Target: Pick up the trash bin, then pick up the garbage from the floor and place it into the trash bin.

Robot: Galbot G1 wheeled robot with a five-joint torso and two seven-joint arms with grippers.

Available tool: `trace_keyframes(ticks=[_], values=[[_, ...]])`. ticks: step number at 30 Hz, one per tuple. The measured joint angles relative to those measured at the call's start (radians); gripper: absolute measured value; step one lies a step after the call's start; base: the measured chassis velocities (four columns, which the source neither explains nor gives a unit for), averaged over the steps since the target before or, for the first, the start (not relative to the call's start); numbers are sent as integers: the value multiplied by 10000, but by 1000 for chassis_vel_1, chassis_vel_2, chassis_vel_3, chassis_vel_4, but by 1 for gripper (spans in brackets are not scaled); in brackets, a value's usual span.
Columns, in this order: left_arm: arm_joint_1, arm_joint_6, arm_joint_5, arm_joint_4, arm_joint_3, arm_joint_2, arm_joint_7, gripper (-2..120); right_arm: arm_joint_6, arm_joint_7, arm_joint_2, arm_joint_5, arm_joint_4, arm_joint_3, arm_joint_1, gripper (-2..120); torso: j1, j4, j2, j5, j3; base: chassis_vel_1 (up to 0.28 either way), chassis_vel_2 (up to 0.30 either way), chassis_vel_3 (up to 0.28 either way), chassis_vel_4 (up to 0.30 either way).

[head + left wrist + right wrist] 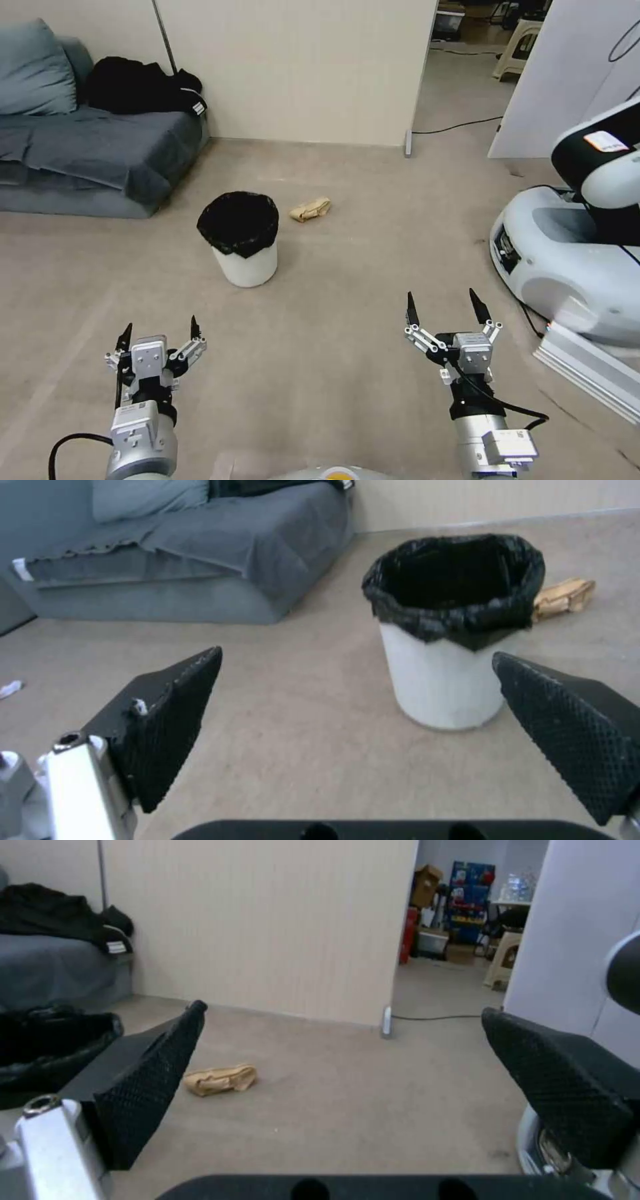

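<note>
The trash bin (244, 248) stands upright on the beige carpet (320, 373), roughly in the middle of the floor ahead of the robot, its white tapered body topped by a crinkly black liner (238, 222) folded over the rim. One piece of garbage, a crumpled tan paper bag (310, 209), lies flat on the carpet just beyond the bin and to its right, near it but not touching. The left gripper (160, 331) hovers high over the carpet on the robot's left, well short of the bin, jaws spread wide and holding nothing; in the left wrist view the bin (445, 680) sits ahead between the two black textured fingers (167, 720), closer to the finger on the far side, with the paper bag (563, 597) showing behind its rim. The right gripper (445, 307) is held at a similar height on the robot's right, jaws likewise spread and empty; the right wrist view places the paper bag (221, 1079) on open floor ahead, close beside one finger (147, 1090) in the picture (the bin's black liner edge (53, 1050) intrudes at one side). A grey sofa (93, 157) with a black garment (143, 83) on it stands against the wall to the left. A white robot base (567, 267) occupies the floor at right. A small white scrap (10, 687) lies on the carpet near the sofa in the left wrist view; its nature cannot be determined.
</note>
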Motion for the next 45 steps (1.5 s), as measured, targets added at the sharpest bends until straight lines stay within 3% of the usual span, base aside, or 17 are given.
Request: trace_keyframes(ticks=[35, 45], values=[[23, -49, 23, -30, -23, 38, -72, 99, 89, -56, 0, -44, -117, -42, 45, 100, 1, 1, 0, 0, 0, -220, 227, 223, -221], [18, -56, 23, -30, -35, 15, -86, 99, 587, -121, 0, -195, -210, -12, 107, 100, 2, 0, 0, -6, 2, -169, 179, 174, -167]])
